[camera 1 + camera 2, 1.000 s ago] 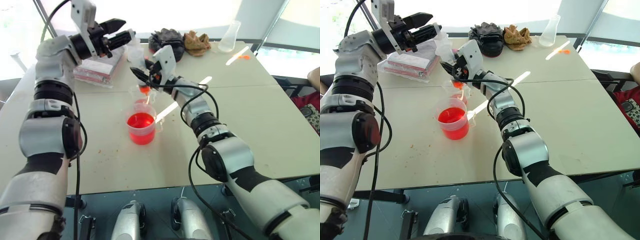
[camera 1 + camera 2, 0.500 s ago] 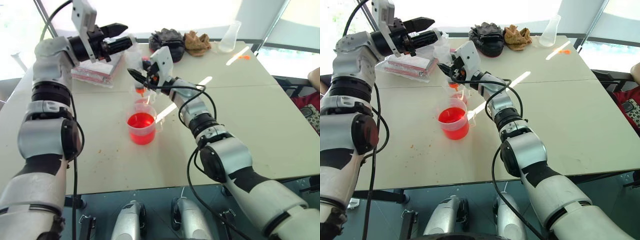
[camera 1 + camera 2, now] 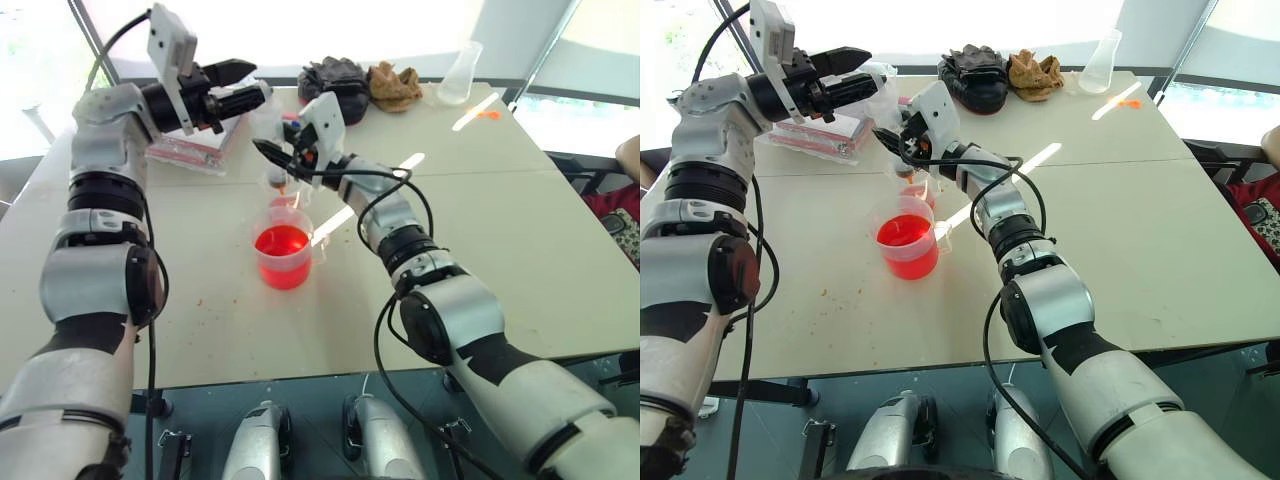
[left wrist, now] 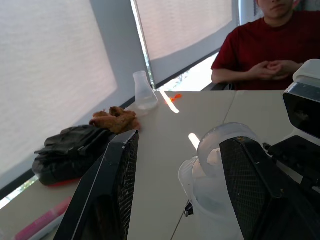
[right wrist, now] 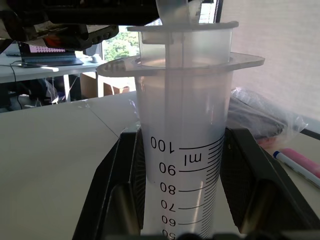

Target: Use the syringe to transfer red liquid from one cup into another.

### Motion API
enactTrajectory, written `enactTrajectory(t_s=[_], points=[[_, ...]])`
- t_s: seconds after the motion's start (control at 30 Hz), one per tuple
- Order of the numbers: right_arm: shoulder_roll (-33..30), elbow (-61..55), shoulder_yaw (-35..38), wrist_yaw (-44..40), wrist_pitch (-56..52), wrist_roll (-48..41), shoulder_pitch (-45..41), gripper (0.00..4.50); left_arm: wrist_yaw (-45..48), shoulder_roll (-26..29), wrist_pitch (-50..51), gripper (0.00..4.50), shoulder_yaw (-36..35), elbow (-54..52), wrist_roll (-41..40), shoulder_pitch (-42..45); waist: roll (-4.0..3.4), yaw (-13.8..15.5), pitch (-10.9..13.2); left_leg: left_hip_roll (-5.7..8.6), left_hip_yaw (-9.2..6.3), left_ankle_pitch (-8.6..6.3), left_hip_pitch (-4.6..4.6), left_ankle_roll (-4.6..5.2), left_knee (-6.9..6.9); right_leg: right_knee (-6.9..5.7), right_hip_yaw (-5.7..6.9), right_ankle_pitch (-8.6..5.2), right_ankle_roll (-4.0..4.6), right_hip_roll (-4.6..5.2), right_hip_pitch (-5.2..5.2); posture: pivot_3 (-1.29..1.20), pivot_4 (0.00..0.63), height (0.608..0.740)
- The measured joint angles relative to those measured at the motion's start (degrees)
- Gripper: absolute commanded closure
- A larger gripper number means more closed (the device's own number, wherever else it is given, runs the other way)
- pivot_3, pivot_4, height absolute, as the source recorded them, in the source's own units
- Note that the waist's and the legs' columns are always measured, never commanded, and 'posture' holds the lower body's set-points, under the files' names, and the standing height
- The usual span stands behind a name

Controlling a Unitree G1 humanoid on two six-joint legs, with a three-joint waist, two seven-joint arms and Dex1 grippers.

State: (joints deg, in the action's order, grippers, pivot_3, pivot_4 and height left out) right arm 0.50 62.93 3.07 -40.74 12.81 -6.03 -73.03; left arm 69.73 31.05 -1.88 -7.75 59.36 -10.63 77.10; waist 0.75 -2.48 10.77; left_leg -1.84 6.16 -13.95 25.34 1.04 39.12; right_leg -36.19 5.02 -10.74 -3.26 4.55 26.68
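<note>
Left eye view: the right gripper [image 3: 275, 157] has its fingers clamped on the barrel of the large clear plastic syringe [image 3: 271, 125] with black scale marks, holding it upright with its orange tip pointing down into the smaller, narrower clear plastic cup [image 3: 281, 191], which shows only a little red at its bottom. Just in front of that stands the wider clear plastic cup [image 3: 283, 256], well filled with bright orange-red liquid [image 3: 281, 241], on the pale worktop [image 3: 480, 230]. The left gripper [image 3: 243, 85] is at the top of the syringe, by the white plunger.

Right eye view: the same arrangement; a clear conical flask [image 3: 1099, 63] stands well apart at the far edge.

Left wrist view: the left fingers [image 4: 112, 185] stand apart, with the plunger's round white head [image 4: 226, 145] lying between them; I cannot tell whether either one touches it.

Right wrist view: both black fingers [image 5: 122, 185] press against the barrel just below its flange, near the top of the scale.

The syringe is likely light, stiff and smooth-walled, so it could slip or twist in a side grip. The barrel under the flange is a sound hold, and the plunger head should be pushed straight down its axis. The thin cups look easy to tip.
</note>
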Motion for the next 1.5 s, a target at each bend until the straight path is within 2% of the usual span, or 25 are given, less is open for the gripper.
enactTrajectory(t_s=[0.5,0.63,0.8,0.83,0.97,1.1,1.2,1.33,1.4,1.5], points=[[-0.31,-2.22,0.0,-0.14,-2.3,-0.04,0.06,3.01,-0.48,-0.25,1.38,1.92,-0.63,-0.68,-0.91,-0.23,0.0,0.01,0.0,0.0,0.0,0.0,0.0,0.0,0.0,0.0,0.0,0.0,0.0,0.0,0.0,0.0,0.15,0.74],[-0.62,-6.32,0.52,-0.04,-3.52,-1.91,0.05,3.01,0.69,-0.2,9.08,1.92,-3.38,-2.2,-5.25,1.32,0.01,-0.01,0.0,0.0,-0.02,0.0,0.02,0.0,0.0,-0.02,0.0,0.0,-0.01,0.0,0.01,0.0,0.15,0.74],[-5.08,-13.79,2.91,0.68,-5.57,-4.67,-1.52,3.01,3.46,4.75,20.48,1.92,-4.89,-9.99,-9.64,0.39,0.0,-0.04,0.01,0.0,-0.04,0.0,-0.01,0.0,0.0,-0.02,-0.01,0.0,-0.01,0.0,-0.01,0.0,0.15,0.74],[-5.66,-14.55,3.17,0.79,-5.89,-5.01,-1.6,3.01,3.37,5.22,21.28,1.92,-5.22,-10.68,-10.03,0.1,0.0,-0.04,0.01,-0.01,-0.04,0.0,-0.03,0.0,0.0,-0.02,-0.01,0.0,-0.01,0.0,-0.02,0.0,0.0,0.74],[-9.07,-21.22,3.84,0.8,-12.27,-7.05,-1.15,3.01,-1.11,7.23,28.05,1.92,-7.82,-19.85,-13.83,-4.06,0.03,-0.1,-1.52,0.01,0.0,0.12,0.08,-0.21,-0.04,-0.14,-0.06,0.03,-0.08,-0.03,0.1,0.0,0.0,0.74],[-19.5,-34.89,4.39,-0.39,-32.55,-11.87,0.31,3.01,-5.46,12.78,37.35,1.92,-10.8,-37.42,-17.64,-16.33,-0.07,-0.03,-2.16,0.02,-0.02,0.11,0.02,-0.2,-0.03,-0.11,-0.11,0.03,-0.08,0.0,0.04,0.0,0.0,0.74],[-29.51,-43.97,4.0,-2.46,-55.99,-16.25,1.36,3.01,-9.3,15.74,46.46,1.92,-13.83,-51.09,-21.34,-29.39,0.08,0.0,-2.67,-0.01,-0.02,0.06,-0.01,-0.15,-0.02,0.03,-0.13,0.02,-0.06,0.0,0.04,0.0,0.0,0.74],[-38.6,-50.58,-2.48,-6.33,-81.71,-21.3,3.3,3.01,-12.75,17.4,56.53,1.92,-18.04,-72.93,-28.26,-48.77,0.09,-0.38,-3.32,-0.04,0.02,-0.17,-0.18,0.2,-0.12,0.03,-0.19,0.02,-0.01,-0.01,0.0,0.0,0.0,0.74],[-41.19,-50.6,-4.21,-7.08,-87.89,-21.88,6.01,3.01,-14.11,17.46,59.34,1.92,-19.93,-78.22,-30.57,-54.69,0.16,-0.07,-3.48,-0.05,-0.01,-0.16,-0.21,0.19,-0.11,0.04,-0.17,0.01,0.01,-0.05,-0.04,0.0,0.0,0.74],[-41.36,-50.2,-7.12,-7.31,-92.75,-22.48,10.34,3.01,-16.96,17.27,60.4,1.92,-24.32,-84.83,-33.2,-61.71,0.05,0.04,-3.69,-0.02,0.01,-0.14,-0.3,0.16,-0.06,0.08,-0.17,0.04,0.06,-0.07,-0.15,0.0,0.0,0.74]])
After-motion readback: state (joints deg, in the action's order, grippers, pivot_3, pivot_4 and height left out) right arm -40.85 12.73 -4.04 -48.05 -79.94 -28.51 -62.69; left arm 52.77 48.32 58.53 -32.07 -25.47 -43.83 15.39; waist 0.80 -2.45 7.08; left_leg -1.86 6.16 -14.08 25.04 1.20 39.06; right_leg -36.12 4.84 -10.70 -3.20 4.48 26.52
